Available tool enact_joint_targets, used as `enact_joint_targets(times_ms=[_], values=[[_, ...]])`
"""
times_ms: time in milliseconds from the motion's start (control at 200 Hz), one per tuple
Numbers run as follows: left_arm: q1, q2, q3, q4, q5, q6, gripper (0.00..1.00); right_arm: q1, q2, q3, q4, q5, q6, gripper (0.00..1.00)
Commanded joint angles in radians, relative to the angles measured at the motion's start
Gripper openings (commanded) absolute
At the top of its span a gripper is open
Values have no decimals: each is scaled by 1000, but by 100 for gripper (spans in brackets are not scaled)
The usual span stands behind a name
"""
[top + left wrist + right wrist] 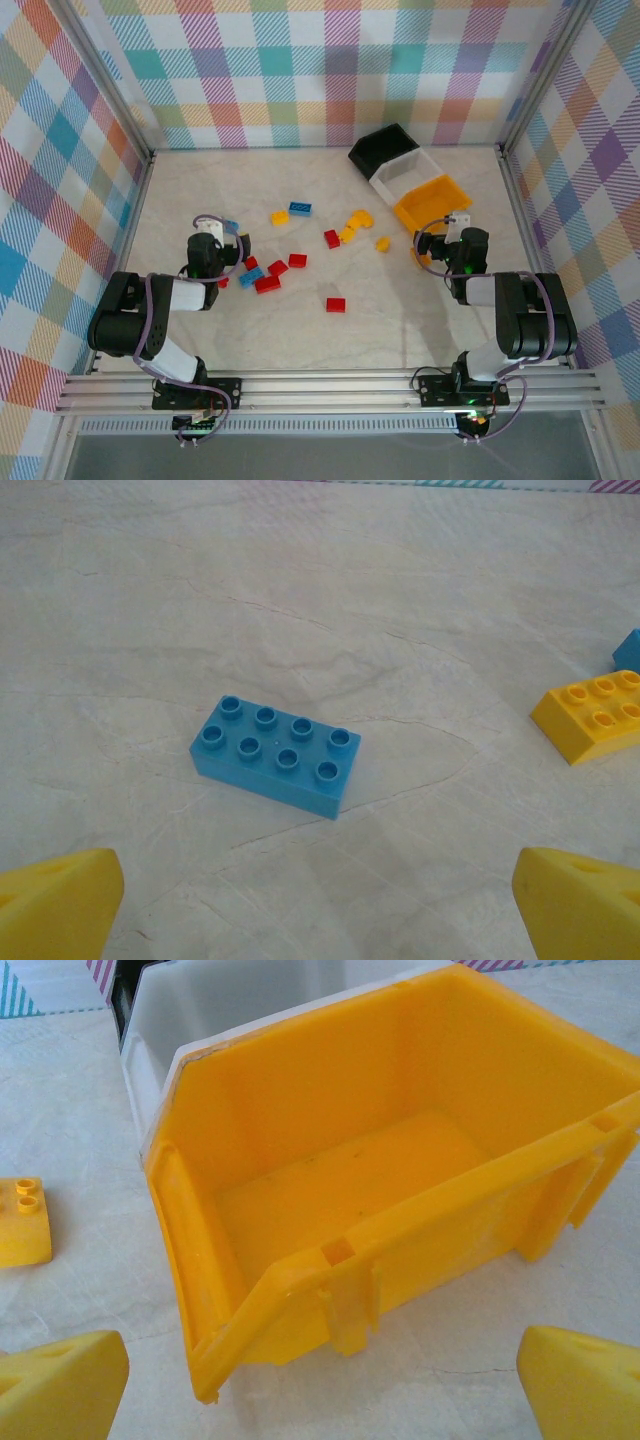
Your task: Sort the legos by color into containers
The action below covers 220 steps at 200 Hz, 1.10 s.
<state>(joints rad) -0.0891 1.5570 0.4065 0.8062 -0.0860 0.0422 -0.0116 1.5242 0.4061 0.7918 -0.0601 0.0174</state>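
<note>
Loose legos lie mid-table: red ones [267,284], blue ones [300,209] and yellow ones [355,222]. At the back right stand three containers in a row: a black bin [375,150], a white bin [392,183] and a yellow bin [447,186]. My left gripper [235,240] is open and low over the table, with a blue eight-stud brick [276,755] lying just ahead of its fingertips [60,905]. My right gripper [428,245] is open too. It faces the front rim of the yellow bin [400,1230], which holds nothing, with the white bin [220,1000] behind it.
A yellow brick [595,715] and the corner of another blue one [630,650] lie right of the left gripper's brick. A small yellow piece [25,1222] sits left of the yellow bin. Checkered walls enclose the table on three sides.
</note>
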Motion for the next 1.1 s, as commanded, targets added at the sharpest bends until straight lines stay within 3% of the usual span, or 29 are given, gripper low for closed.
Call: enact_joint_targets(times_ms=[0, 65, 120, 265, 420, 535, 600, 730, 805, 895, 1095], values=[[14, 6, 25, -18, 10, 1, 100, 5, 6, 22, 2, -2, -6, 100], [15, 5, 23, -20, 8, -2, 100, 5, 4, 18, 8, 3, -7, 100], [15, -6, 30, -39, -10, -9, 100, 13, -21, 29, -16, 81, 16, 100], [16, -73, 170, -353, -91, -52, 100, 14, -126, 207, -431, 154, 63, 100], [15, -189, 203, -479, -81, -93, 100, 13, -206, 370, -739, 111, 271, 100], [15, -234, 326, -749, -101, -231, 100, 16, -175, 559, -1090, 9, 419, 100], [8, -245, 375, -823, -79, -297, 100, 28, -140, 636, -1238, -61, 454, 100], [-32, -264, 423, -886, -53, -370, 100, 107, -100, 720, -1465, -69, 487, 100], [-48, -246, 464, -938, -19, -394, 100, 145, -77, 766, -1609, 12, 533, 100], [-80, -224, 505, -1011, 14, -396, 100, 142, -47, 797, -1719, 92, 644, 100], [-151, -232, 529, -1149, 40, -410, 100, 104, 88, 917, -1753, 97, 796, 99]])
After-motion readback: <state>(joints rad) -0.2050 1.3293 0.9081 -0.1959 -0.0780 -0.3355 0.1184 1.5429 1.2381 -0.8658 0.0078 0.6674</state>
